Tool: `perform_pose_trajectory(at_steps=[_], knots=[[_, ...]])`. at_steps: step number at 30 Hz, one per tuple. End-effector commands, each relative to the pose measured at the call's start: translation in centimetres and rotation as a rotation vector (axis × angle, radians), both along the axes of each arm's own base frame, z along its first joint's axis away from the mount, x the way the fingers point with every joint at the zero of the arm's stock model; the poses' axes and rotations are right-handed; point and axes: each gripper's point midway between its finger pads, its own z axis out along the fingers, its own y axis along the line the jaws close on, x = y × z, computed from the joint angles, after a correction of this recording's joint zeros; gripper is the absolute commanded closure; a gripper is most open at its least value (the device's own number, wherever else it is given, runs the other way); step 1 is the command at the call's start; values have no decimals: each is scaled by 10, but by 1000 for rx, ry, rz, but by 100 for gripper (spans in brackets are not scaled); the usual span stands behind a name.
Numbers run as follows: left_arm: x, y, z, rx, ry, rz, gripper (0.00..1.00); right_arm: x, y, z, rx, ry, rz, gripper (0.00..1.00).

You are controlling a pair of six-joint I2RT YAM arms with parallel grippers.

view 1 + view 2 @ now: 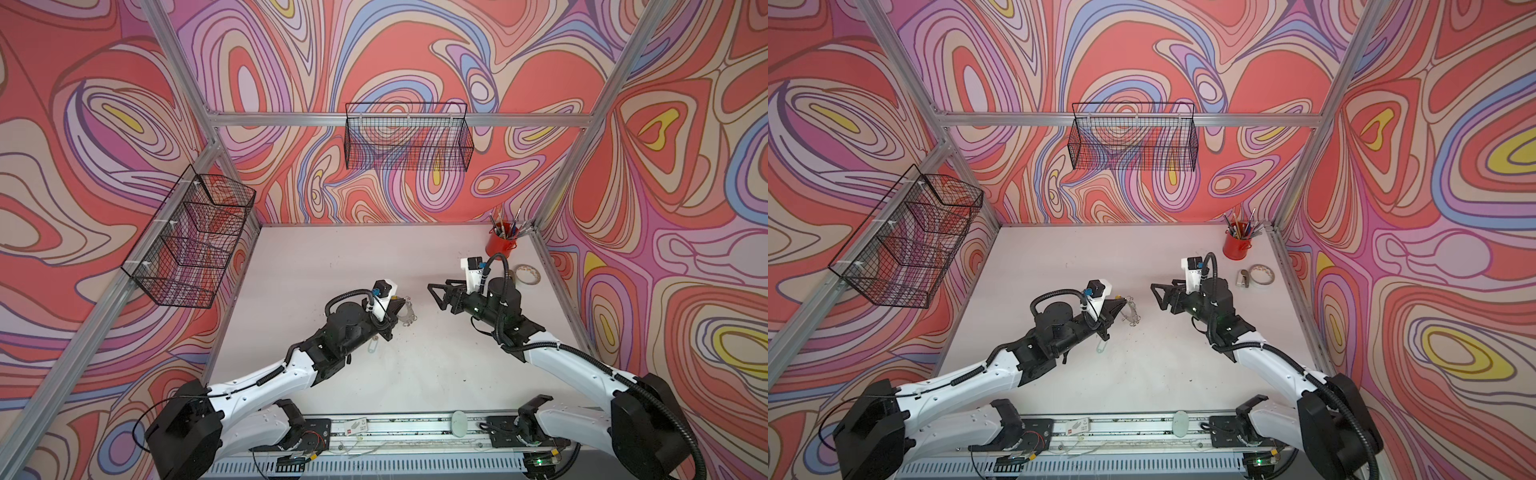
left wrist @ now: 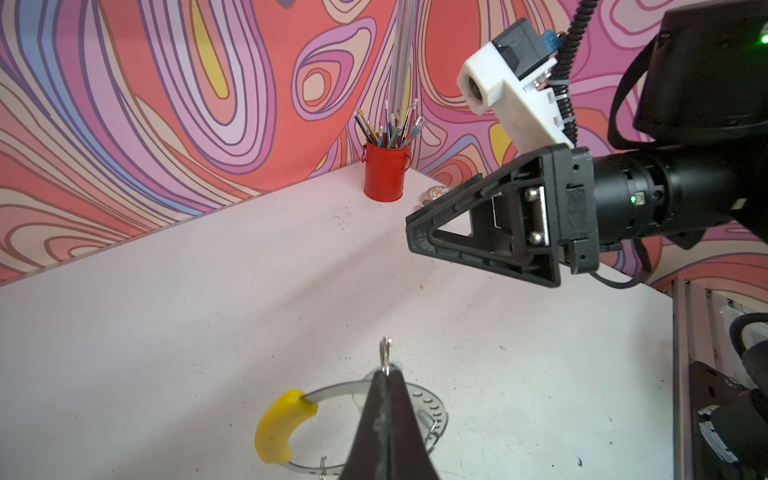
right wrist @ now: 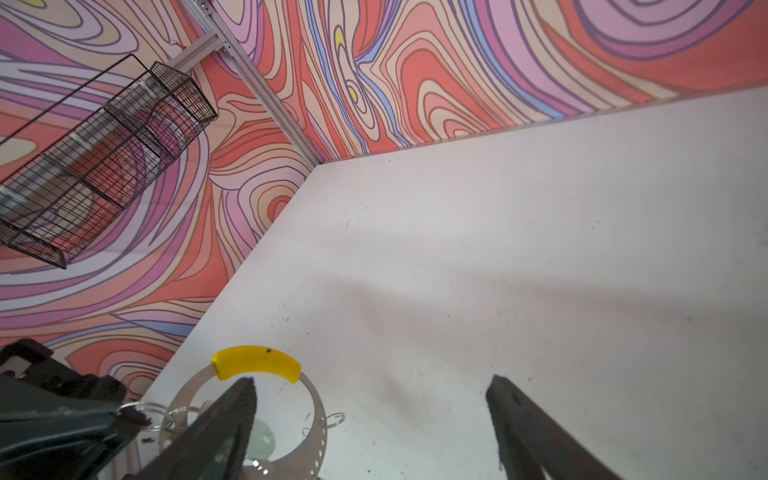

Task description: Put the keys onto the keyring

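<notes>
1. On the near side of the keyring (image 1: 409, 312), one key (image 1: 372, 347) lies flat on the bench (image 1: 415, 374). It's half tucked under the left arm (image 1: 291, 365) and isn't touching the hoop.
2. The keyring is in the left gripper (image 2: 386, 378), jaws pressed together on its rim. A little wire loop (image 2: 385, 348) pokes out past the tips. I honestly can't tell if the hoop is resting on the bench or held just off it.
3. The yellow sleeve (image 3: 255, 362) sits on the keyring's rim, and neither gripper touches it.
4. In the right wrist view a pale tag (image 3: 262, 434) shows inside the keyring. I can't tell if it's hooked on or just lying there.
5. To the right of the keyring is the right gripper (image 1: 435, 296), jaws spread wide with nothing between them. The tips point at the hoop but stay apart from it.
6. Further right and back from the keyring, the tape (image 1: 528, 275) lies flat. Beyond it is the red cup (image 1: 500, 246), full of pens (image 1: 505, 222).
7. Way behind the keyring, a wire basket (image 1: 409, 139) hangs on the back wall.
</notes>
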Motion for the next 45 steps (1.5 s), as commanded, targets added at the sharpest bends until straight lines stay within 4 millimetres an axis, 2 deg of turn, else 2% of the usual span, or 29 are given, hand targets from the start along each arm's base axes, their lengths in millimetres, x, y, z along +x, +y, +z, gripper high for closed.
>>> perform_pose_trajectory(at_steps=[1, 6, 11, 14, 17, 22, 30, 34, 39, 45], knots=[[-1, -6, 21, -79, -65, -29, 100, -1, -9, 23, 57, -129, -5, 2], [2, -12, 25, -130, -26, -113, 100, -3, -13, 35, 71, -224, -6, 2], [9, -9, 31, -219, -11, -192, 100, -21, -23, 42, 111, -366, -9, 3], [8, -12, 34, -238, -28, -274, 100, -25, -10, 37, 80, -343, 80, 9], [4, -14, 41, -272, -77, -354, 100, -31, 6, 40, 78, -317, 192, 22], [8, -12, 45, -329, -86, -450, 100, -40, 19, 44, 89, -297, 301, 33], [11, -24, 42, -367, -43, -566, 100, -43, 28, 39, 82, -262, 380, 42], [10, -26, 38, -362, -28, -581, 100, -44, 35, 36, 92, -238, 421, 52], [10, -27, 35, -357, -20, -590, 100, -43, 41, 33, 73, -238, 424, 56], [9, -27, 33, -356, -13, -592, 100, -49, 43, 40, 106, -251, 454, 57]])
